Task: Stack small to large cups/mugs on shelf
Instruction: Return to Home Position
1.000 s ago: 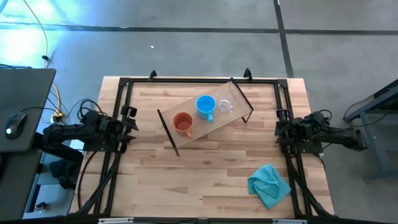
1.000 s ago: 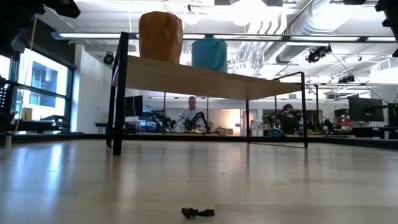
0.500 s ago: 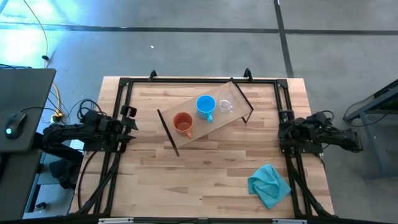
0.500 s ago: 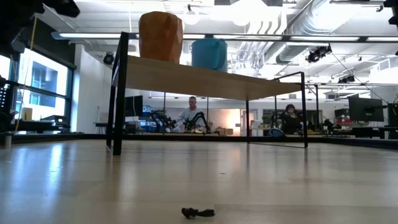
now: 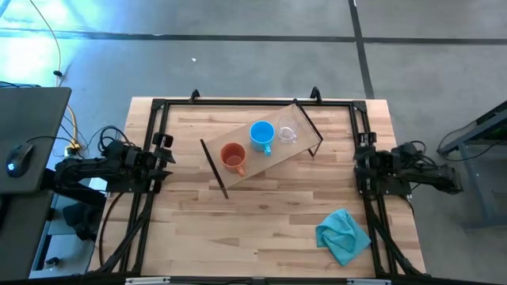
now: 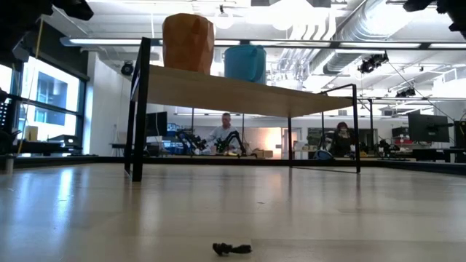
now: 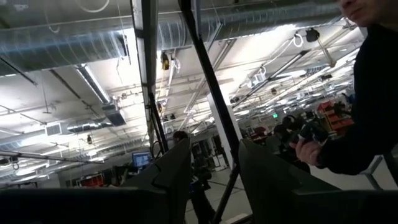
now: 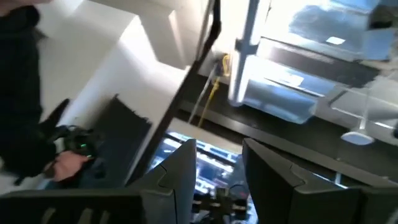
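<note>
The shelf (image 5: 261, 150) is a light-wood board on thin black end frames and stands slantwise on the table's far middle. On it stand, upright in a row, the orange-brown mug (image 5: 232, 157), the bright blue mug (image 5: 262, 134) and the small clear cup (image 5: 287, 132). The low view shows the orange-brown mug (image 6: 188, 42) and the blue mug (image 6: 245, 62) on top of the board (image 6: 240, 91); the clear cup does not show there. My left gripper (image 5: 164, 154) waits open at the table's left edge, and my right gripper (image 5: 360, 168) waits open at the right edge. Both are far from the shelf.
A crumpled teal cloth (image 5: 342, 235) lies near the table's near right corner. A black frame (image 5: 238, 101) runs along the table's edges. A small dark scrap (image 6: 231, 249) lies on the near tabletop. A person's hand with a controller (image 7: 311, 134) shows beyond the table.
My right arm has shifted slightly toward the table's far side. The mugs, the cup and the shelf have stayed in place.
</note>
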Controlling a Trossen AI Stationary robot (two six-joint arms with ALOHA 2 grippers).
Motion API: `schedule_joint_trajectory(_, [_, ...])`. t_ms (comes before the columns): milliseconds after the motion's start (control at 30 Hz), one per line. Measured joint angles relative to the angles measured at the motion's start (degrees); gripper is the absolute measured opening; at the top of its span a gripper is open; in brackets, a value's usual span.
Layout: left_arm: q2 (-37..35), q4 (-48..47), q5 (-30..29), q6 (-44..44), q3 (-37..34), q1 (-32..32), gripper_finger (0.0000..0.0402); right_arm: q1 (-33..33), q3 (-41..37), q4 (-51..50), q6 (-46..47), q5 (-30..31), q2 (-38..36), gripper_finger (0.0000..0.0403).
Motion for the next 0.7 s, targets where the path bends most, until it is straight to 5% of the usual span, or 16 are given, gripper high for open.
schedule_joint_trajectory(233, [0.00,0.02,-0.51,0.03,0.00,0.00,0.0124,-0.01,0.00,1.54,0.91,7.85,-0.02,0.0124])
schedule_joint_trajectory(400, [0.00,0.22,-8.29,0.14,0.00,0.00,0.0124,-0.02,0.00,0.42,1.53,13.86,-0.02,0.0124])
schedule_joint_trajectory(700, [0.00,-3.34,-10.01,1.90,0.00,0.00,0.0124,0.00,0.00,-3.82,5.18,13.70,-0.02,0.0124])
